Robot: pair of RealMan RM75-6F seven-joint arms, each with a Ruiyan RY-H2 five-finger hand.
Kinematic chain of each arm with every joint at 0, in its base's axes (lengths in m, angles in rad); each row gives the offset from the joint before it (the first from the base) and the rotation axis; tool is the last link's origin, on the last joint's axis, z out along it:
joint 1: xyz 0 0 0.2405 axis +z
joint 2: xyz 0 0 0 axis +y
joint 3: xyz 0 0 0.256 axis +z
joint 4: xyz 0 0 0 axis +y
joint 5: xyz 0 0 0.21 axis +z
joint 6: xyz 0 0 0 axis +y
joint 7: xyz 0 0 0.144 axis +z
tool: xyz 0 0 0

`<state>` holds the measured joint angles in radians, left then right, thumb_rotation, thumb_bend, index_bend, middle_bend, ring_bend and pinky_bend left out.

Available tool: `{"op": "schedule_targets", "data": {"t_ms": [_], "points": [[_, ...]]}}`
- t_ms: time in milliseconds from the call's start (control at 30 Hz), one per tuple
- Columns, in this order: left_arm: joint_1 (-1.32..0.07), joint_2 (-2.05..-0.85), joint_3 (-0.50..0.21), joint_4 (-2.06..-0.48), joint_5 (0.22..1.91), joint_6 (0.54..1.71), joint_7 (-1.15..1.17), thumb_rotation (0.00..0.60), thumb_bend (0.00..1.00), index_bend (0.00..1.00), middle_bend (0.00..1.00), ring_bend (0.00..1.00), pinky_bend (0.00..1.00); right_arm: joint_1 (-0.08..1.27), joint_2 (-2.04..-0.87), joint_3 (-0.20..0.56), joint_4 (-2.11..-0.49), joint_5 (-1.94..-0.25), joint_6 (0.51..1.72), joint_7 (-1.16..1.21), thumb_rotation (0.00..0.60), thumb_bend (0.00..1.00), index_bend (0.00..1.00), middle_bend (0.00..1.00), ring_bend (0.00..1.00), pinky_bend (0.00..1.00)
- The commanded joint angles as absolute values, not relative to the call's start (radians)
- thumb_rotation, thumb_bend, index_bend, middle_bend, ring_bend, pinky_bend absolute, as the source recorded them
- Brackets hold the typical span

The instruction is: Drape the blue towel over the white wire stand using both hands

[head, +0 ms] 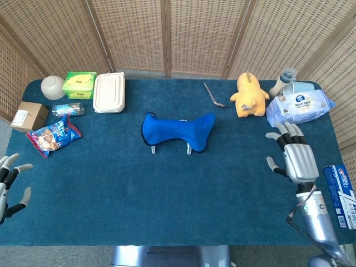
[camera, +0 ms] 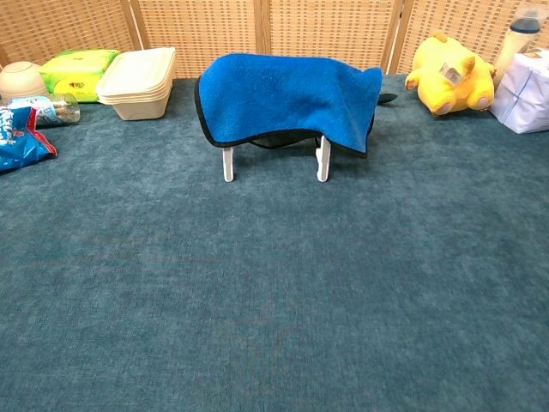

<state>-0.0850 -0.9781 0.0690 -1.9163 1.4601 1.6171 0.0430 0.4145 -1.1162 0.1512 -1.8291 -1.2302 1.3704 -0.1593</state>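
Observation:
The blue towel (head: 177, 130) (camera: 287, 99) hangs over the white wire stand (camera: 228, 164), hiding all but the stand's legs (head: 189, 149). My left hand (head: 6, 188) is at the table's near left edge, fingers spread, holding nothing. My right hand (head: 295, 157) hovers at the near right, fingers apart and empty, well clear of the towel. Neither hand shows in the chest view.
Along the back stand a bowl (head: 53, 87), a green pack (head: 79, 84), a lidded food box (head: 109, 92), a spoon (head: 213, 95), a yellow plush toy (head: 248, 94) and a wipes pack (head: 300, 107). A snack bag (head: 53, 134) and carton (head: 28, 115) lie left.

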Motion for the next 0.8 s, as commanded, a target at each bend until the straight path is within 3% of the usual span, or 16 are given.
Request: {"op": "schedule_targets", "data": {"t_ms": [33,800], "points": [[-0.066,-0.992,0.083,-1.922,1.482,1.624,0.074,0.600,0.57,0.26,0.10,0.00,0.00,0.389,-1.110,0.137,-1.839,-1.222,1.385,-0.171,0.600,0.32,0.27,0.12,0.00,0.00],[-0.013,-1.087,0.082,-1.949,1.497,1.587,0.240,0.600,0.57,0.29,0.16,0.02,0.00,0.176,-1.110,0.053,-1.834,-1.242,1.517,-0.170,0.600,0.33,0.29,0.12,0.00,0.00]]}}
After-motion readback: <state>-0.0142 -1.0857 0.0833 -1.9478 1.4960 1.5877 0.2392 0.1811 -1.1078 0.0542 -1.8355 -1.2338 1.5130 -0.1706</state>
